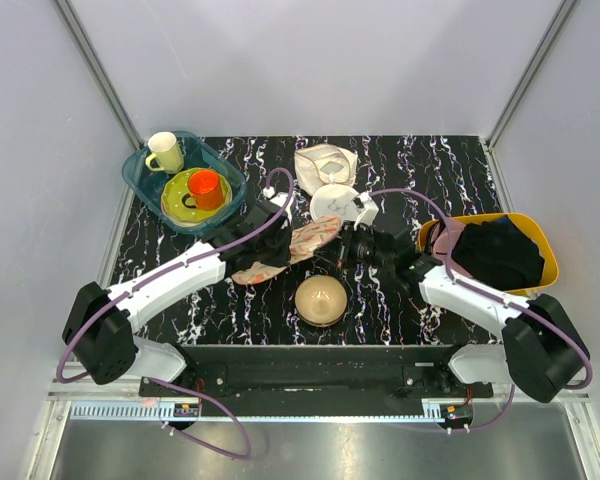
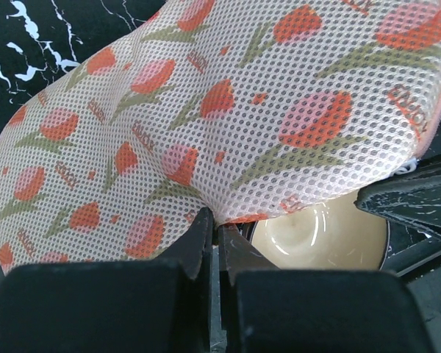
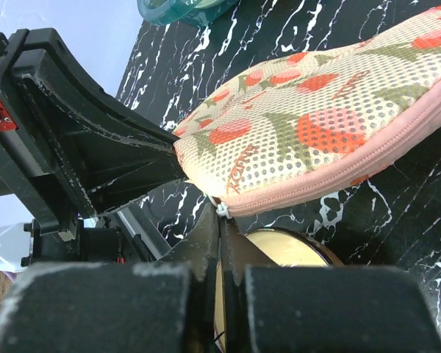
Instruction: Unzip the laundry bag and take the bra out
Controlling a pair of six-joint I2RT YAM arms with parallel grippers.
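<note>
Laundry bag (image 1: 310, 238) hangs mid-table by the bowl (image 1: 320, 300) — left gripper (image 2: 214, 224) pinching its edge, right gripper (image 3: 220, 220) pinched on the tiny zipper pull (image 3: 222, 210) — which may slip out if tugged askew.

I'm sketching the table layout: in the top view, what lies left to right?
Cream mug → orange cup → laundry bag → yellow tray.

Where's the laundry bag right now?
Top view, mid-table: the laundry bag is held between the left pincer and right pincer, just beyond the tan bowl.
</note>
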